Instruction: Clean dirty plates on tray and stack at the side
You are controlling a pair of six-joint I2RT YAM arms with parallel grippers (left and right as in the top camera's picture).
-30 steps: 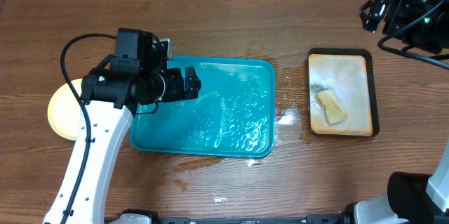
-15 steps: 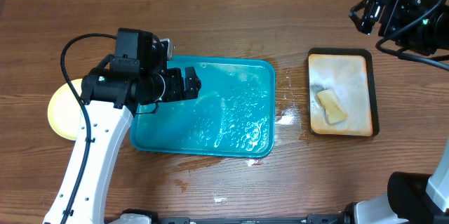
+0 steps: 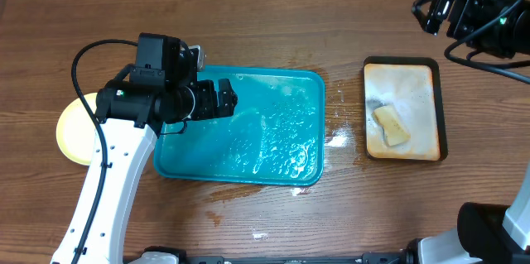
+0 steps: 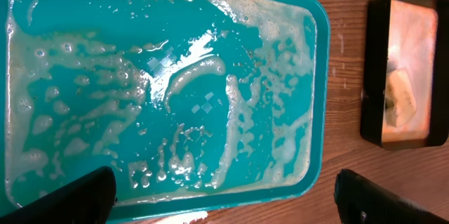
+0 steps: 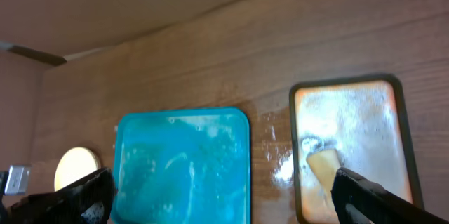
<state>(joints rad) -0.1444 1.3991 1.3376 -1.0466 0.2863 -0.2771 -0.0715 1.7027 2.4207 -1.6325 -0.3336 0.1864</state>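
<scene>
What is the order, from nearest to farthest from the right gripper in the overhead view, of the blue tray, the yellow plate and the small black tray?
Measured from the right gripper:
1. the small black tray, just below it on the table's right side.
2. the blue tray, in the middle of the table.
3. the yellow plate, at the far left.

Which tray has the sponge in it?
The smaller black-rimmed tray with the beige inside; the sponge lies there, while the large teal tray holds only suds.

Soapy teal tray (image 3: 281,136), pale yellow plate (image 3: 69,132) beside
</scene>
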